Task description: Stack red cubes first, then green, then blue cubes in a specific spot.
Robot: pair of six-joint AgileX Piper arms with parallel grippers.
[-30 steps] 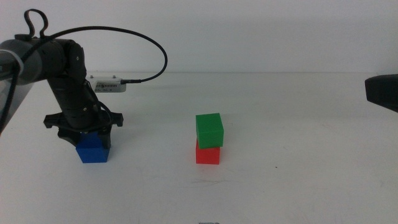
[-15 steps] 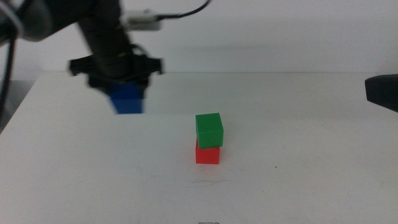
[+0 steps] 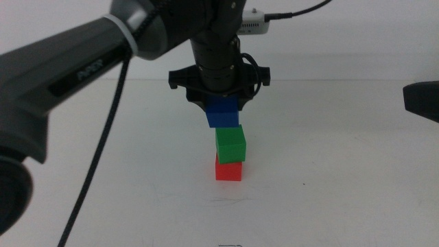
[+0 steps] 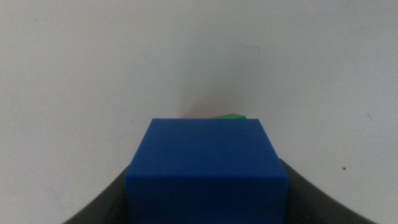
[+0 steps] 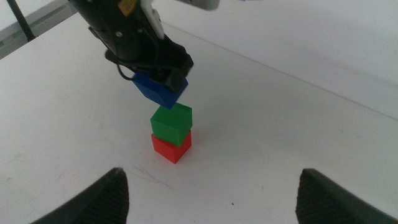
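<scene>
Middle view, left gripper: the left gripper point(image 3: 221, 103) hangs over the little tower and pinches the blue cube point(image 3: 223, 114) between its two dark jaws.
Middle view, blue cube: it sits in the air just above the green cube point(image 3: 230, 143). I cannot tell if they touch. It looks shifted a bit to the left of the green one.
Middle view, tower: the green cube sits on the red cube point(image 3: 228, 169), and the red cube sits on the white table point(image 3: 343, 171). The green cube is turned a little on the red one.
Middle view, right arm: only a dark piece of it point(image 3: 420, 101) shows at the right edge. It waits there.
Left wrist view: the blue cube point(image 4: 207, 165) fills the space between the jaws, held by its two side faces. A thin bit of the green cube point(image 4: 230, 116) peeks out behind its top edge.
Right wrist view, right gripper: the right gripper point(image 5: 211, 193) has its jaws spread wide, with nothing in them. It is well apart from the tower.
Right wrist view, blue cube: the blue cube point(image 5: 158, 90) looks tilted in the left gripper point(image 5: 152, 65), just over the green cube point(image 5: 172, 123) and the red cube point(image 5: 171, 146).
How it will handle: the cubes look small, hard and light, with flat plain faces. I think flat opposite sides are the best place to hold. A light tower could tip from a bump, so the blue cube should go down level and centered.
</scene>
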